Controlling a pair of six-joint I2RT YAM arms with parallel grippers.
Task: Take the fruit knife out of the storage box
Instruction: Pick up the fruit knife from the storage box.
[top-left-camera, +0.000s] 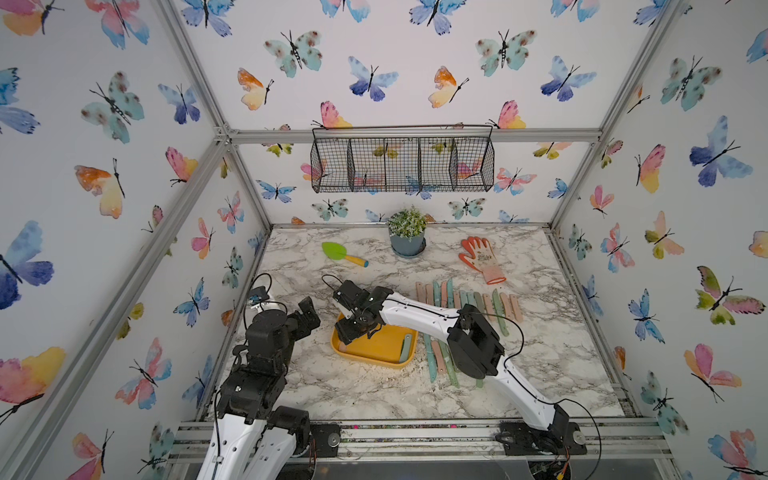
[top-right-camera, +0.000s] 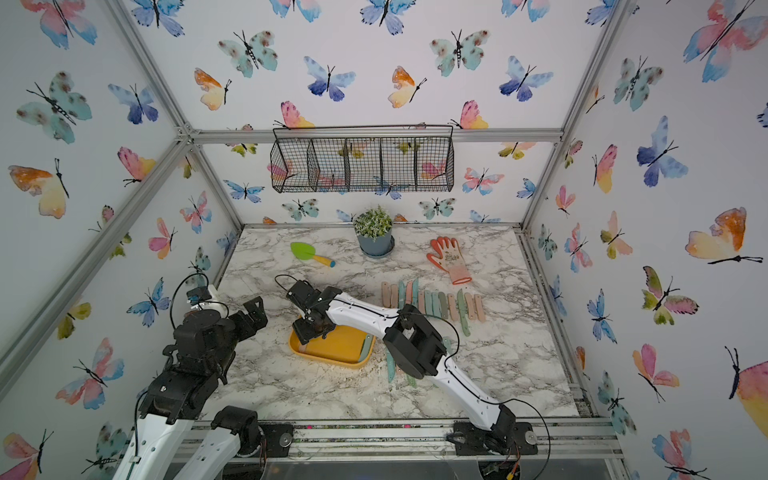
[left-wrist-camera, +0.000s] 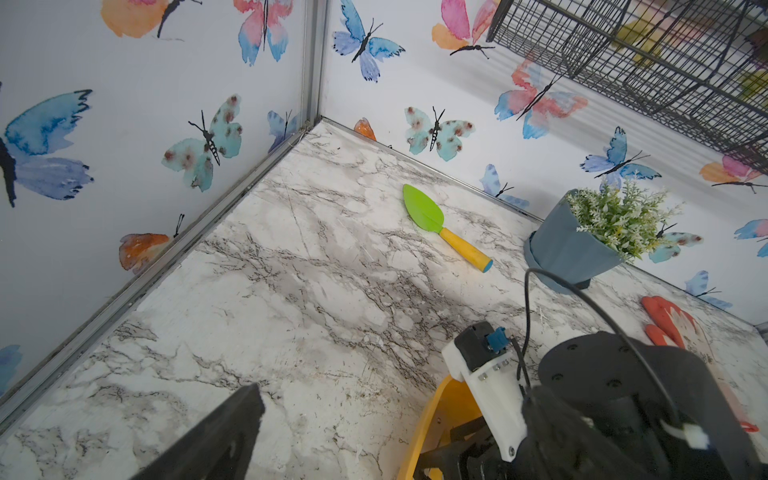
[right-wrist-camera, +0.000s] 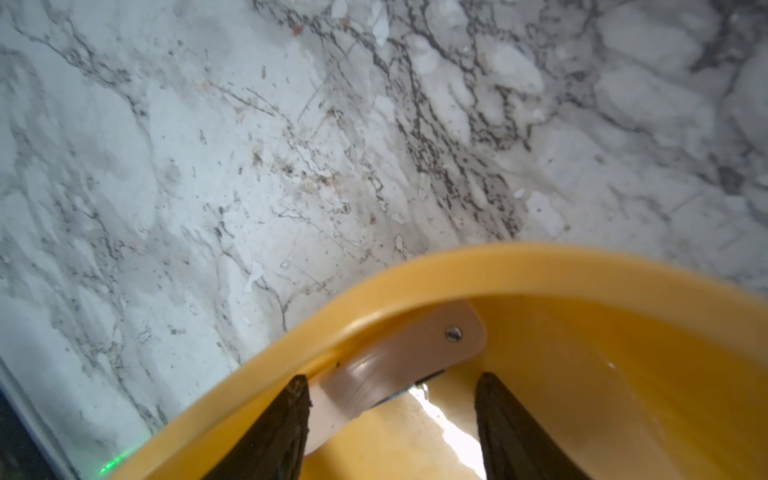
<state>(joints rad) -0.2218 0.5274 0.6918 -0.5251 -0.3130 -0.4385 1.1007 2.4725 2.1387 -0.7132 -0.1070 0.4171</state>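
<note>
On the left, the left hand (top-left-camera: 310, 311) hangs over the white and grey marble table (top-left-camera: 353, 395), and it looks open. Farther back lies a green plastic toy shovel with a yellow handle (top-left-camera: 343, 253). Next comes the shallow yellow-orange plastic storage box (top-left-camera: 380, 343), near the front middle of the table. The right hand (right-wrist-camera: 391, 376) is down inside the box at its left end. Its black fingers (right-wrist-camera: 291, 415) are wide apart and squeeze nothing. The fruit knife with the pale beige handle (right-wrist-camera: 399, 357) lies in the box, tight against the wall in that corner, and its handle reaches in between the fingers. A grey-green knife (top-left-camera: 405, 347) lies by the box's right wall. At the back stands a small green plant in a blue-grey pot (top-left-camera: 407, 243), under a black wire basket (top-left-camera: 403, 166) on the wall. To the right, pink, beige and green knives (top-left-camera: 484, 305) lie in a row, and an orange and white garden glove (top-left-camera: 482, 259) lies behind them.
</note>
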